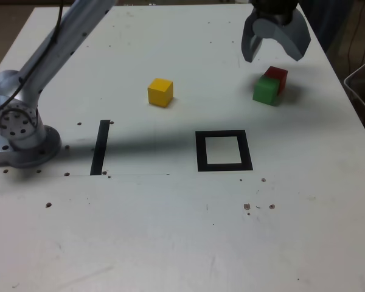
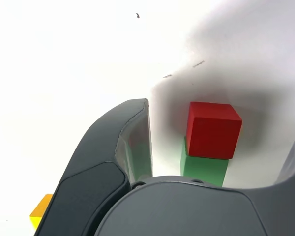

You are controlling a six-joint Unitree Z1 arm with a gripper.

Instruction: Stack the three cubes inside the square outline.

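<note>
My gripper (image 1: 272,58) hangs open at the far right of the exterior view, just above and behind two touching cubes. The red cube (image 1: 276,76) sits behind the green cube (image 1: 266,91). In the wrist view the red cube (image 2: 212,129) and green cube (image 2: 204,169) lie between my spread fingers (image 2: 135,147), which touch neither. The yellow cube (image 1: 160,92) stands alone further to the exterior view's left, and only its corner (image 2: 42,212) shows in the wrist view. The square outline (image 1: 199,151), black tape with a white centre, lies nearer the front and holds nothing.
A straight black tape strip (image 1: 101,147) lies on the white table (image 1: 170,231) at the exterior view's left, near the arm's grey base (image 1: 21,131). The arm's link casts a long shadow across the table's middle. The table's right edge runs close past the cubes.
</note>
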